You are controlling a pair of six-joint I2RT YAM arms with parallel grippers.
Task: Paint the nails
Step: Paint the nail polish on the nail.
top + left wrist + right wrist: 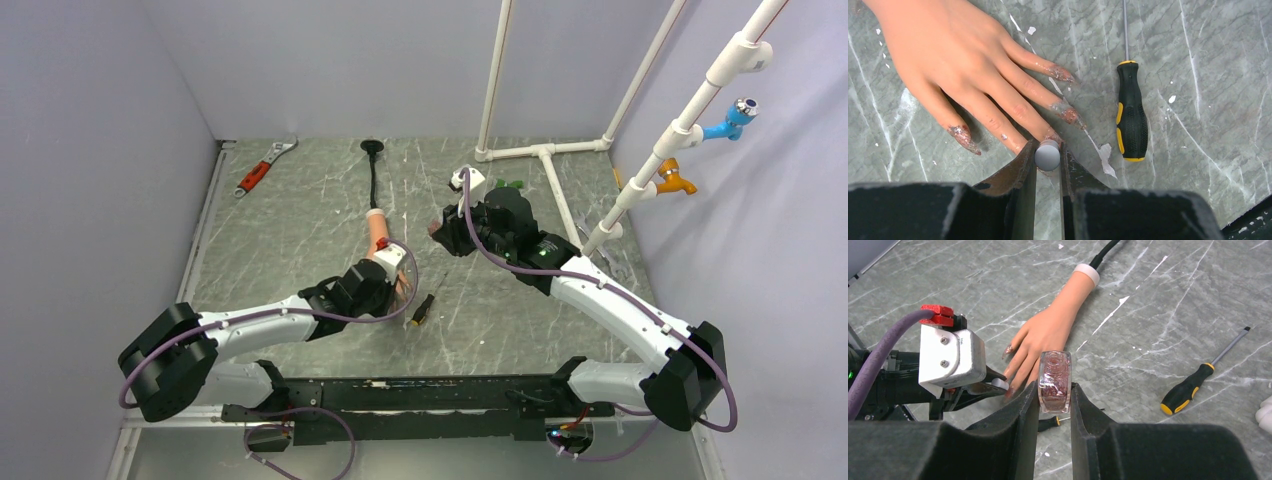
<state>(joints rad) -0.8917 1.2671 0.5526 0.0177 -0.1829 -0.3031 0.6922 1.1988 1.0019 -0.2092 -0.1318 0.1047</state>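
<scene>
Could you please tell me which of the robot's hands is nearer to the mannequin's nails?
Left. The left hand, gripping a grey cap, sits right at the nails; the right hand, holding the polish bottle, is apart from them.

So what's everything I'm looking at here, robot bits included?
mannequin hand: one, peach, flat on the grey table
nails: four showing, glittery pink-silver, on its fingertips
stalk: one, black, behind the wrist
polish bottle: one, clear with pink glitter, in right pincer
cap: one, round grey, in left pincer
screwdrivers: two, black-yellow, one beside the fingers, one farther right
wrench: one, red-handled, far left
pipe frame: one, white, far right
upper fitting: one, blue, on the pipe frame
lower fitting: one, orange, below it
left pincer: one, black, shut on the cap
right pincer: one, black, shut on the polish bottle
</scene>
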